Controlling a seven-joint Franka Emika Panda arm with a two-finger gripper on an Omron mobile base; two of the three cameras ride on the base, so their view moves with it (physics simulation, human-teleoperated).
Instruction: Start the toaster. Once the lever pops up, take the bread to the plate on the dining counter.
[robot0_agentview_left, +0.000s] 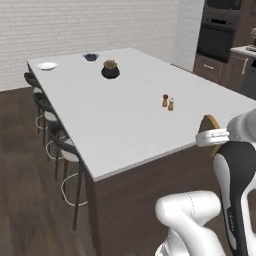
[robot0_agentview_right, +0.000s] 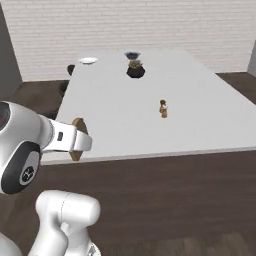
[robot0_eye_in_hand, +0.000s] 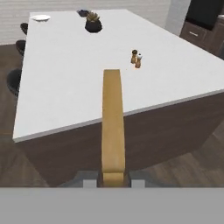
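The bread is a thin brown slice seen edge-on, sticking straight out from my gripper, which is shut on its lower end. Its rounded edge shows behind the hand in the base views, bread and bread. I hold it in the air just short of the near edge of the dining counter, a wide white top on dark wood sides. The small white plate lies at the far left corner of that top, also plate and plate.
A black pot with a plant and a small dark bowl stand at the far end. Two small shakers sit mid-counter on the right. Dark stools line the left side. An oven and cabinets stand at the back right.
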